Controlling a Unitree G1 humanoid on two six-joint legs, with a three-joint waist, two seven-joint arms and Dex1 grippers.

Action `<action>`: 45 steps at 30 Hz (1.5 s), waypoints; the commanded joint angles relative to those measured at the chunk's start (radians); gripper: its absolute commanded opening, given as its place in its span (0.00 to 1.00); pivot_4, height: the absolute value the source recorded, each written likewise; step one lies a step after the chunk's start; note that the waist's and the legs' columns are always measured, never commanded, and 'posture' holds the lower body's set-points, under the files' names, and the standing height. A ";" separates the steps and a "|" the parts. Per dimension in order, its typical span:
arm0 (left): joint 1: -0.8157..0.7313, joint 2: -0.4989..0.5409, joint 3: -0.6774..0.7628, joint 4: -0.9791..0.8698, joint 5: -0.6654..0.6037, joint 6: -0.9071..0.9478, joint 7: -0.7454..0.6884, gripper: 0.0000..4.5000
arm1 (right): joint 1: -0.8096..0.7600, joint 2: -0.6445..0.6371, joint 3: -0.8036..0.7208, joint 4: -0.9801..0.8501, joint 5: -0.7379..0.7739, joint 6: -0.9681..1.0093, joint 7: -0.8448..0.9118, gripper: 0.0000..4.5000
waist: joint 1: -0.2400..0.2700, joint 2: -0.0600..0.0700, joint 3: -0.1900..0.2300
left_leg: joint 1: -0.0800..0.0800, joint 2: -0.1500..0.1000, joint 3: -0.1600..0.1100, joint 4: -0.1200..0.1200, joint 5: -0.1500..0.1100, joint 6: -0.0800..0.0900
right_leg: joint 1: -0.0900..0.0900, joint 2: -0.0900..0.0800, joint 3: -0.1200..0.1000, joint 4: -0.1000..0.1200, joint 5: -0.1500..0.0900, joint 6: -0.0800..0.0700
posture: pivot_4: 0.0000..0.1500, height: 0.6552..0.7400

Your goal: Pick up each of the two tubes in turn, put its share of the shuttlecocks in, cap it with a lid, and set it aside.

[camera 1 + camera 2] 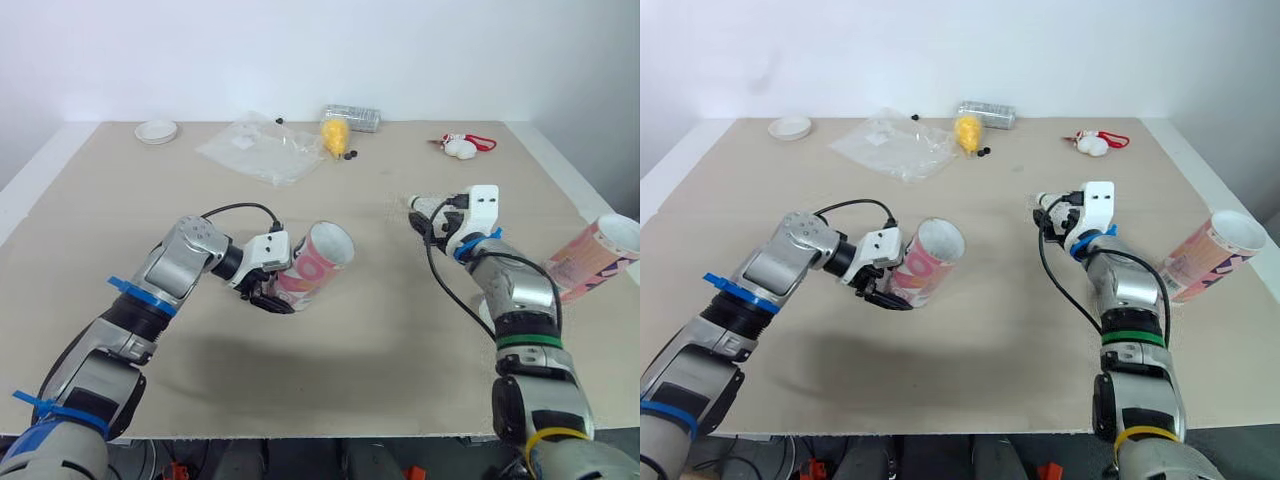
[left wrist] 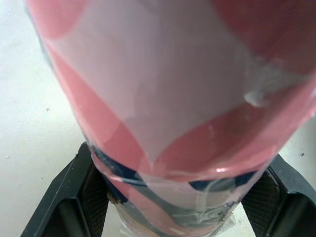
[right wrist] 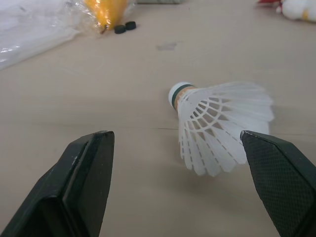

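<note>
Pink-and-white tube (image 1: 318, 262) is sitting tilted near the middle of the worktop (image 1: 380, 340) in the head views, with its open mouth facing far-right. The left jaws are gripping its lower end. A second tube (image 1: 597, 255) is standing at the right edge. A white round lid (image 1: 156, 131) is sitting by the far left corner. A clear plastic bag (image 1: 262, 148), a yellow item (image 1: 335, 133) and a red-and-white toy (image 1: 463, 146) are lying along the far edge.

In the left wrist view, the tube is sitting between both black fingers (image 2: 64, 197), with the jaws clamping it.

In the right wrist view, the right jaws are standing wide open. A white shuttlecock (image 3: 222, 126) is lying on the worktop just ahead of them, with its cork end pointing to the left.
</note>
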 commanded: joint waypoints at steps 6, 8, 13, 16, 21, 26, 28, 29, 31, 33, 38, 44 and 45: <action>0.029 0.007 -0.009 -0.026 0.007 0.026 0.013 0.73 | -0.107 0.010 0.007 0.150 -0.046 -0.111 0.007 0.97 | 0.000 0.000 0.000 | 0.000 0.000 0.000 -0.001 0.000 0.000 | 0.000 0.000 0.000 0.000 0.000 0.000 | 1.00 1.00; 0.032 0.007 -0.008 -0.032 0.005 0.032 0.015 0.73 | -0.122 0.009 0.011 0.184 -0.058 -0.131 0.005 0.97 | 0.000 0.000 0.000 | 0.000 0.000 0.000 -0.001 0.000 0.000 | 0.000 0.000 0.000 0.000 0.000 0.000 | 1.00 1.00; 0.037 0.008 -0.004 -0.040 0.005 0.041 0.020 0.73 | -0.160 0.014 0.007 0.251 -0.071 -0.167 0.000 0.82 | -0.001 0.000 0.000 | 0.000 0.000 0.000 -0.001 0.000 0.000 | 0.000 0.000 0.000 0.000 0.000 0.000 | 1.00 1.00; 0.038 0.008 -0.003 -0.042 0.005 0.045 0.024 0.73 | -0.181 0.017 0.007 0.293 -0.079 -0.189 -0.006 0.54 | -0.002 0.000 0.000 | 0.000 0.000 0.000 -0.001 0.000 0.000 | 0.000 0.000 0.000 0.000 0.000 0.000 | 1.00 1.00; 0.040 0.009 -0.001 -0.045 0.002 0.050 0.027 0.73 | -0.201 0.022 0.009 0.336 -0.092 -0.216 -0.007 0.00 | -0.002 0.000 0.000 | 0.000 0.000 0.000 -0.001 0.000 0.000 | 0.000 0.000 0.000 0.000 0.000 0.000 | 1.00 1.00; 0.039 0.009 0.000 -0.043 0.000 0.053 0.033 0.73 | -0.207 0.021 0.011 0.361 -0.105 -0.237 -0.008 0.00 | -0.003 0.000 0.000 | 0.000 0.000 0.000 -0.001 0.000 0.000 | 0.000 0.000 0.000 0.000 0.000 0.000 | 1.00 1.00; 0.039 0.009 0.000 -0.041 0.000 0.051 0.034 0.73 | -0.204 0.021 0.015 0.355 -0.110 -0.244 -0.003 0.00 | -0.003 0.000 0.000 | 0.000 0.000 0.000 -0.001 0.000 0.000 | 0.000 0.000 0.000 0.000 0.000 0.000 | 1.00 1.00; 0.038 0.009 0.000 -0.039 0.001 0.049 0.034 0.73 | -0.202 0.020 0.017 0.348 -0.114 -0.250 -0.001 0.00 | -0.003 0.000 0.000 | 0.000 0.000 0.000 -0.001 0.000 0.000 | 0.000 0.000 0.000 0.000 0.000 0.000 | 1.00 1.00; 0.036 0.008 -0.001 -0.035 0.002 0.046 0.033 0.73 | -0.193 0.013 0.030 0.310 -0.127 -0.263 0.014 0.00 | -0.003 0.000 0.000 | 0.000 0.000 0.000 -0.001 0.000 0.000 | 0.000 0.000 0.000 0.000 0.000 0.000 | 1.00 1.00; 0.033 0.008 -0.002 -0.033 0.001 0.044 0.032 0.73 | -0.181 0.001 0.050 0.261 -0.143 -0.277 0.034 0.00 | -0.003 0.000 0.000 | 0.000 0.000 0.000 -0.001 0.000 0.000 | 0.000 0.000 0.000 0.000 0.000 0.000 | 1.00 1.00; 0.023 0.008 -0.003 -0.019 0.003 0.027 0.025 0.73 | -0.087 -0.105 0.113 -0.169 -0.129 -0.245 0.229 0.00 | 0.001 0.002 0.001 | -0.001 -0.001 0.000 -0.001 0.000 0.000 | 0.000 0.000 0.000 0.000 -0.001 0.001 | 1.00 1.00; 0.014 0.004 -0.008 0.003 0.005 0.005 0.016 0.73 | -0.055 -0.301 0.132 -0.554 -0.003 -0.207 0.550 0.00 | 0.003 0.004 0.002 | 0.000 0.000 0.000 -0.001 0.000 0.000 | 0.000 0.000 0.000 0.000 -0.001 0.001 | 1.00 1.00; 0.011 0.002 -0.009 0.010 0.006 0.001 0.014 0.73 | -0.061 -0.350 0.146 -0.621 0.027 -0.220 0.644 0.00 | 0.002 0.004 0.002 | 0.000 0.000 0.000 -0.001 0.000 0.000 | 0.000 0.000 0.000 0.000 -0.001 0.001 | 1.00 1.00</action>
